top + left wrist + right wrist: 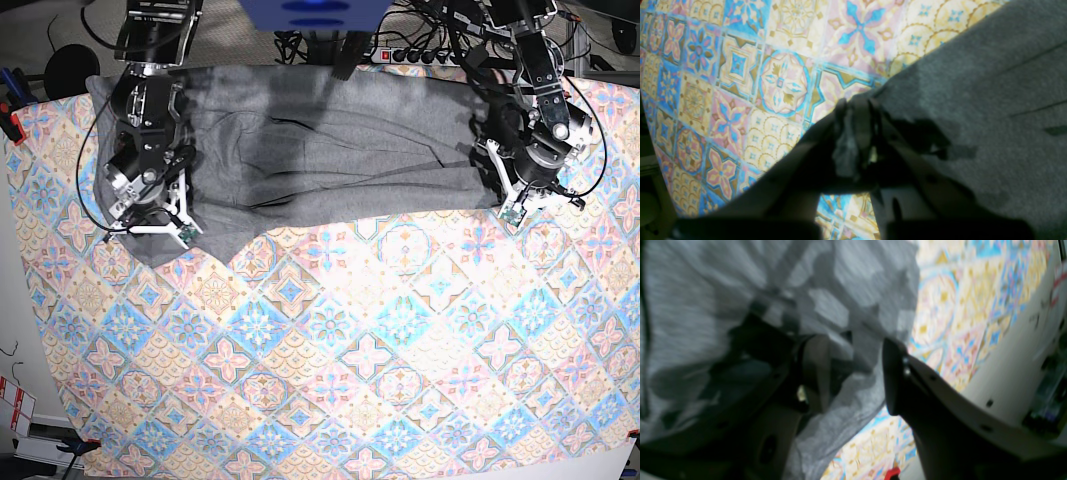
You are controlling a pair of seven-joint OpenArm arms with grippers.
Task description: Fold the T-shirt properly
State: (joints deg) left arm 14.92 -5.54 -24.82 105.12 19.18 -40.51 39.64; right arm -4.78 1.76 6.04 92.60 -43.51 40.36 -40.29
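Note:
The grey T-shirt (330, 150) lies spread wide along the far side of the table, its lower edge uneven and hanging lower at the left. At the shirt's right end, my left gripper (512, 208) is shut on the fabric. The left wrist view shows its fingertips (857, 106) pinched together on a bunched edge of the T-shirt (990, 83). My right gripper (165, 225) is at the shirt's lower left corner. In the right wrist view its fingers (853, 343) stand apart, and a fold of the T-shirt (846, 290) drapes between them.
A colourful patterned tablecloth (350, 350) covers the whole table. Red clamps (10, 125) hold it at the left edge. A power strip and cables (420, 55) run behind the shirt, and a blue mount (310, 10) sits at the top centre.

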